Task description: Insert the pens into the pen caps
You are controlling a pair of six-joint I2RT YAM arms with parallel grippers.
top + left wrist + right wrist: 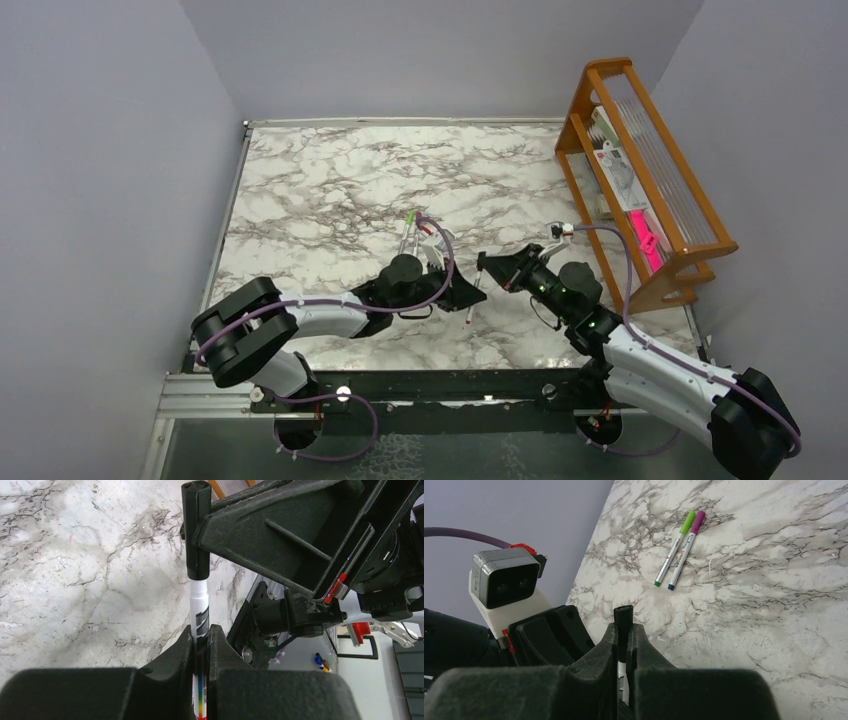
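Note:
My left gripper (201, 632) is shut on a white-grey pen (200, 602) with a rainbow stripe and holds it above the table. The pen's far end sits inside the black cap (196, 530). My right gripper (624, 629) is shut on that black cap (623, 617), with the white pen (622, 672) showing below it. In the top view the two grippers meet near the table's front middle, left (462, 290) and right (488, 266). Two other pens lie side by side on the marble, one wearing a green cap (687, 522), one a magenta cap (698, 522).
An orange wooden rack (650, 170) stands at the table's right edge and holds a pink tool (645, 240). The two capped pens (412, 228) lie just behind the left gripper. The marble table (320, 200) ends at a black rail at the front.

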